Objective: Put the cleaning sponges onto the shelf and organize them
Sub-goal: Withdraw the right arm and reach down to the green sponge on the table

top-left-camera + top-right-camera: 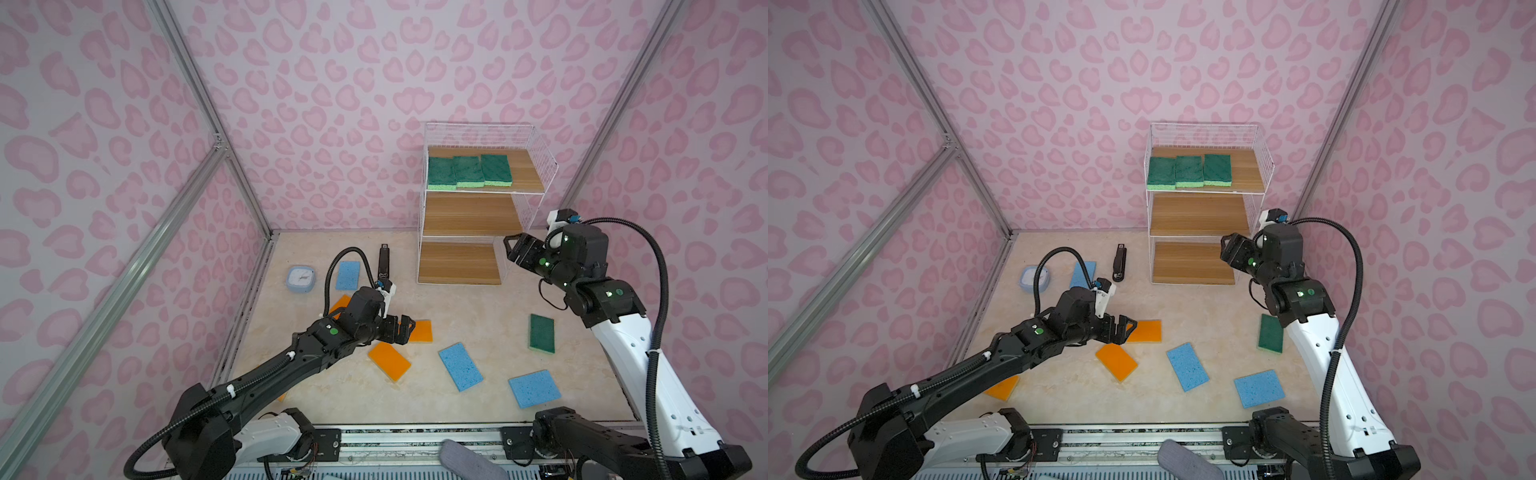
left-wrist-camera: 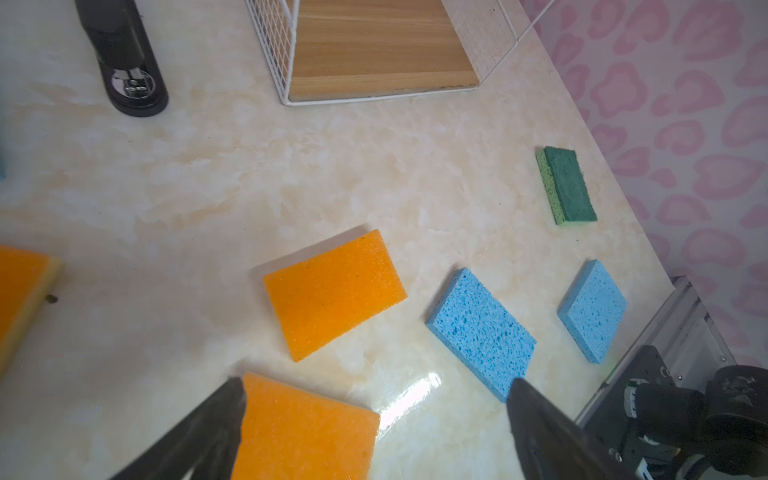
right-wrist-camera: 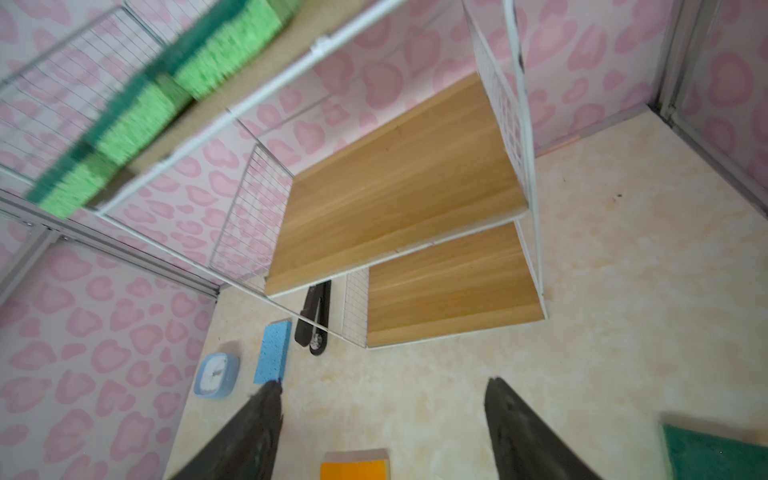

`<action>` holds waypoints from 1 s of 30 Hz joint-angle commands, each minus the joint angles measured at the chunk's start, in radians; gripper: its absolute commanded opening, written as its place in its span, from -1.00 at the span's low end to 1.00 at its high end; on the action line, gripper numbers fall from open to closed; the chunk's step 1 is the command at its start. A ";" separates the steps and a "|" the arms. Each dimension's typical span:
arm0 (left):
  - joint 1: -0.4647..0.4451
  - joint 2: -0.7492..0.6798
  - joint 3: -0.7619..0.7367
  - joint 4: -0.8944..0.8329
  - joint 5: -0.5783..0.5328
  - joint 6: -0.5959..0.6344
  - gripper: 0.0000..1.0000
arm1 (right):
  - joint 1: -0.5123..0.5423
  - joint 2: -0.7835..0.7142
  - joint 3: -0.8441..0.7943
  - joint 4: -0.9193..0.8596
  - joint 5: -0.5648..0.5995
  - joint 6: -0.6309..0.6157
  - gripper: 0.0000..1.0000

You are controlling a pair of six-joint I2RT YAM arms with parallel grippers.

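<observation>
Three green sponges lie in a row on the top board of the shelf, at the upper right in both top views. The two lower boards are bare. The step in hand looks like the last of the green batch. The left hand hovers at centre left over the orange sponges, spread wide and holding nothing. In the left wrist view one orange sponge sits at the bottom of the frame between its fingers. The right hand hangs beside the shelf's lower boards, also open and empty.

Next, I judge, the right hand has to drop, pinch the green sponge on the table and carry it to the top board. Blue sponges and one green sponge wait on the table.

No brand or writing is legible anywhere. The clock and the stapler are too small to read.
</observation>
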 commanded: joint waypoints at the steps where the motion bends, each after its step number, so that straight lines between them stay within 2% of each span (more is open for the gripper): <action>1: -0.008 0.064 0.022 0.099 0.028 -0.024 0.99 | 0.003 -0.050 -0.125 -0.025 0.066 -0.014 0.55; 6: -0.012 0.098 0.024 0.115 0.038 -0.026 1.00 | 0.066 -0.104 -0.294 0.009 0.207 0.017 0.56; 10: -0.010 0.124 0.051 0.047 0.044 -0.006 0.99 | 0.040 -0.136 -0.444 0.076 0.274 0.044 0.60; 15: -0.009 0.140 0.055 0.037 0.072 -0.014 0.99 | -0.200 -0.184 -0.645 0.181 0.177 0.104 0.64; 19: -0.006 0.134 0.034 0.041 0.070 -0.016 0.98 | -0.351 -0.149 -0.710 0.228 0.139 0.107 0.68; 23: -0.003 0.117 0.009 0.045 0.075 -0.019 0.98 | -0.453 -0.072 -0.744 0.289 0.070 0.117 0.70; 27: 0.003 0.087 -0.009 0.035 0.074 -0.014 0.98 | -0.506 0.003 -0.727 0.283 0.074 0.115 0.71; 30: 0.010 0.065 -0.027 0.031 0.075 -0.007 0.98 | -0.543 0.044 -0.732 0.306 0.027 0.118 0.72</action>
